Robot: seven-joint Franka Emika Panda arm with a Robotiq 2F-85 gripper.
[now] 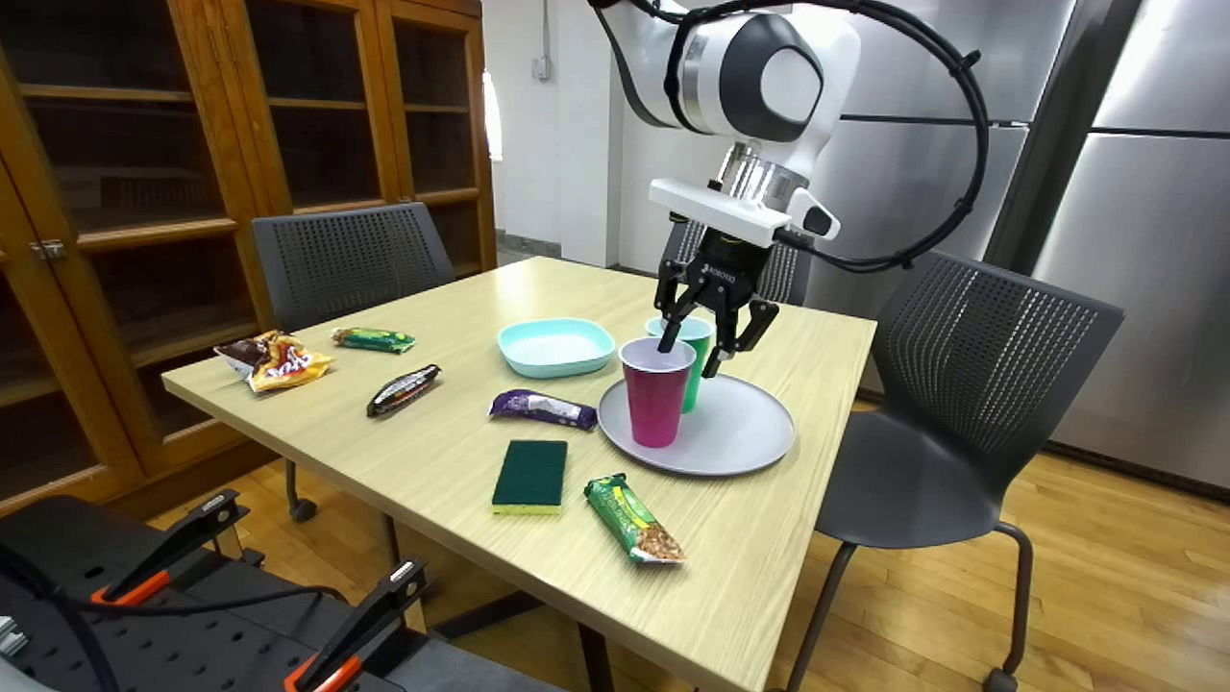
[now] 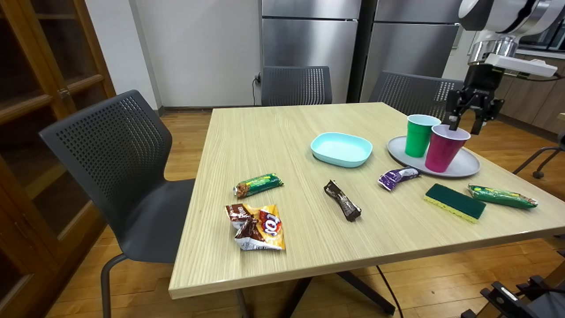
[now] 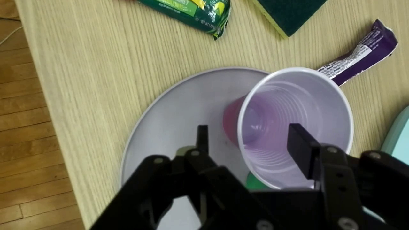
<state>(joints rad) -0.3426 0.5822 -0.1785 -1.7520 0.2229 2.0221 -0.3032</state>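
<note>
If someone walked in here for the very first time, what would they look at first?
Probably the black gripper, its jaws open, with one finger at the mouth of the pink cup and the other outside it. Next, the bright green cup beside it on the round gray plate. Then maybe the crinkly snack bag near a corner of the table.

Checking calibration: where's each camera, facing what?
Wrist view: overhead, looking down on the plate and into the pink cup; fingers show.
In an exterior view: off the table, at its sponge end, angled down; arm and fingers show.
In an exterior view: same side, snack bag end, facing refrigerators; arm cropped, fingers show.
Both exterior views share plate, pink cup, blue dish.
</note>
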